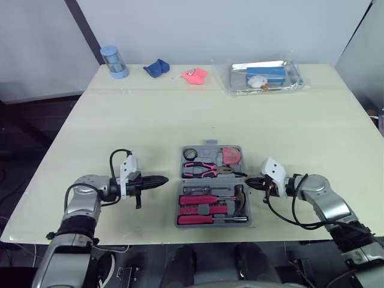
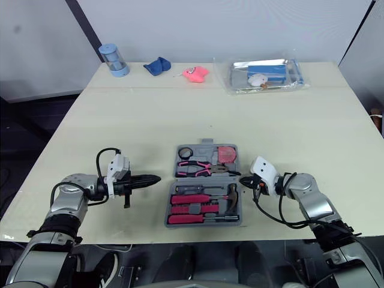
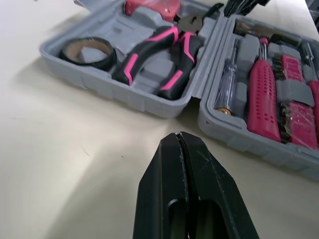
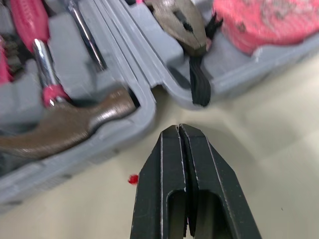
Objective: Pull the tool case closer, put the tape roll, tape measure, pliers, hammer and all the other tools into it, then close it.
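Nearest in the head view: left gripper (image 1: 163, 179) and right gripper (image 1: 248, 181), low over the near edge of the table (image 1: 150, 120), one on each side of the tool case (image 1: 209, 144). Both point inward at the hinge line. Case lies open and flat between them. Far half holds tape roll (image 1: 191, 153), pliers (image 1: 201, 170) and pink tape measure (image 1: 231, 156). Near half holds red-handled screwdrivers (image 1: 195, 200) and hammer (image 1: 240, 198). Left tip is just beside the case with a gap; right tip is close to the case wall, contact not resolvable. At the far table edge: blue canister (image 1: 114, 62), blue cloth (image 1: 157, 68), pink toy (image 1: 194, 75), clear bag (image 1: 264, 76).

Left wrist view: fingers (image 3: 167, 164) pressed together, nothing between them, above bare table short of the case. Tape roll and pliers sit side by side in their recesses. A clear-handled screwdriver (image 3: 227, 84) lies in the other half.

Right wrist view: fingers (image 4: 199, 164) pressed together, empty, aimed at the notch between the halves. Hammer head sits in its corner recess. A black strap (image 4: 199, 82) hangs on the case wall below the plier jaws. A red speck (image 4: 132, 179) lies on the table.
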You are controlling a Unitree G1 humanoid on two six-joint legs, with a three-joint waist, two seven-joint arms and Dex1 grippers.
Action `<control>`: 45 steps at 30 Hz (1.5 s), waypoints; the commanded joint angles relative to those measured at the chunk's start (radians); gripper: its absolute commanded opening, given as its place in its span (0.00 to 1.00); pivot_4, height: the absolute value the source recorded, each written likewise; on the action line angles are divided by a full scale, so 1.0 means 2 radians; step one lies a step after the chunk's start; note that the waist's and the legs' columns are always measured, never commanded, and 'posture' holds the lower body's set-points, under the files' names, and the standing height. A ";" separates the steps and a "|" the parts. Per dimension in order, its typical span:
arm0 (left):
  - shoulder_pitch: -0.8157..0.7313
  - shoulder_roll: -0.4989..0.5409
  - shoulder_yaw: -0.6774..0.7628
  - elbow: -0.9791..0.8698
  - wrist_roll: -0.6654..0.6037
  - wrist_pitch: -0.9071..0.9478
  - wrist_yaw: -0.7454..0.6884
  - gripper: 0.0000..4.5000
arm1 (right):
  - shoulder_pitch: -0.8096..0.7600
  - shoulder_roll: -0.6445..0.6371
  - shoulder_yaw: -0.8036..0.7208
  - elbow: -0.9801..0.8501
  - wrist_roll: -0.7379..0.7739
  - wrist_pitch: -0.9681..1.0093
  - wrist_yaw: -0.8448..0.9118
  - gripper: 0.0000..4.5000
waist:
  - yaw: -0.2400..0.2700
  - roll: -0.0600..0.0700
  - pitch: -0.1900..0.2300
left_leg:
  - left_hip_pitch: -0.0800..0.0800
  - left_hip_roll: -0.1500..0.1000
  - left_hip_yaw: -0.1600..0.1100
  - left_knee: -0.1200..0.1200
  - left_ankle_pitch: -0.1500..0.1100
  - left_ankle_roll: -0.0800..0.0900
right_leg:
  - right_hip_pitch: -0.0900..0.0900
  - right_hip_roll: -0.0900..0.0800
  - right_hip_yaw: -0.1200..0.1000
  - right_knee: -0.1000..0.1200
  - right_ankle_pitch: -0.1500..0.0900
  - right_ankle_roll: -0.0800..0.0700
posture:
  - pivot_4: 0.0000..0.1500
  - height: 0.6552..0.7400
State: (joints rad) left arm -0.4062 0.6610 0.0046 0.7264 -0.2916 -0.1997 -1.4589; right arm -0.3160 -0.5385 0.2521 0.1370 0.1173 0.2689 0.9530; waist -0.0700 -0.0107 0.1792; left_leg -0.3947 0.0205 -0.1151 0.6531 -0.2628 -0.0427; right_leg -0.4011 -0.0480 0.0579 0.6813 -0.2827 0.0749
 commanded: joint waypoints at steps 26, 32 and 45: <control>-0.078 -0.056 -0.038 0.144 0.101 -0.067 0.007 0.00 | -0.007 0.012 0.001 -0.003 -0.020 -0.014 -0.003 0.00 | 0.004 0.004 -0.003 | 0.002 -0.001 0.000 0.000 0.000 0.000 | 0.003 -0.001 0.000 0.001 0.000 0.000 | 1.00 1.00; -0.080 -0.063 -0.042 0.145 0.109 -0.072 0.009 0.00 | -0.009 0.013 0.002 0.001 -0.024 -0.015 -0.003 0.00 | 0.004 0.004 -0.003 | 0.002 -0.001 0.000 0.000 0.000 0.000 | 0.003 -0.001 0.000 0.001 0.000 0.000 | 1.00 1.00; -0.091 -0.083 -0.042 0.146 0.119 -0.070 0.017 0.00 | -0.013 0.015 -0.001 0.001 -0.026 -0.016 -0.002 0.00 | 0.004 0.005 -0.004 | 0.002 -0.001 0.000 0.000 0.000 0.000 | 0.003 -0.001 0.000 0.001 0.000 0.000 | 1.00 1.00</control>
State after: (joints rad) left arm -0.5889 0.5095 -0.0522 1.0027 -0.0805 -0.3401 -1.4360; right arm -0.3301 -0.5120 0.2565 0.1536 0.0625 0.2544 0.9499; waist -0.0615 -0.0014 0.1719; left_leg -0.3897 0.0181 -0.1158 0.6539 -0.2629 -0.0421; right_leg -0.3957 -0.0496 0.0578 0.6828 -0.2827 0.0751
